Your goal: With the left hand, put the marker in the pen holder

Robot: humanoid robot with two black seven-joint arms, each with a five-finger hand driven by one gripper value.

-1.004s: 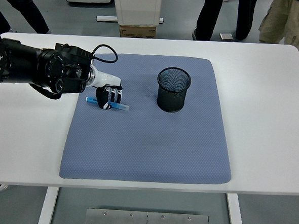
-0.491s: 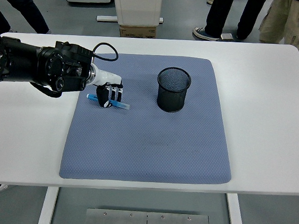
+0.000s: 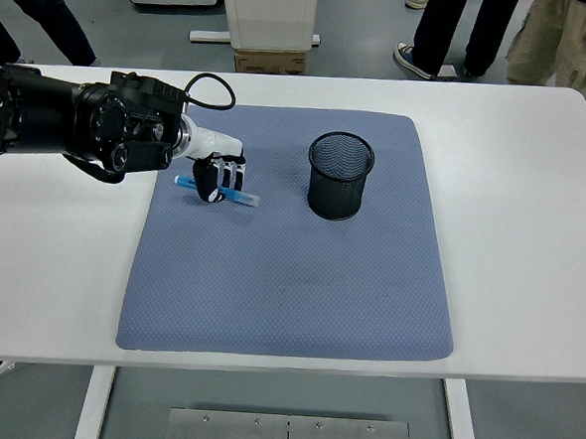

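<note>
A blue marker [image 3: 243, 197] lies nearly level in my left hand [image 3: 219, 179], whose fingers are curled around its middle. Both ends stick out, one to the left and one to the right. The hand holds it a little above the left part of the blue-grey mat [image 3: 289, 279]. A black mesh pen holder [image 3: 339, 175] stands upright on the mat, about a hand's width to the right of the marker. My black left arm [image 3: 80, 127] comes in from the left edge. The right arm does not show.
The mat covers the middle of the white table [image 3: 533, 194]. Several people's legs [image 3: 454, 30] stand beyond the far edge, beside a white pedestal and a cardboard box [image 3: 271, 61].
My left hand has lifted the marker slightly and carried it a little up and to the right, toward the pen holder. The holder has not moved.
</note>
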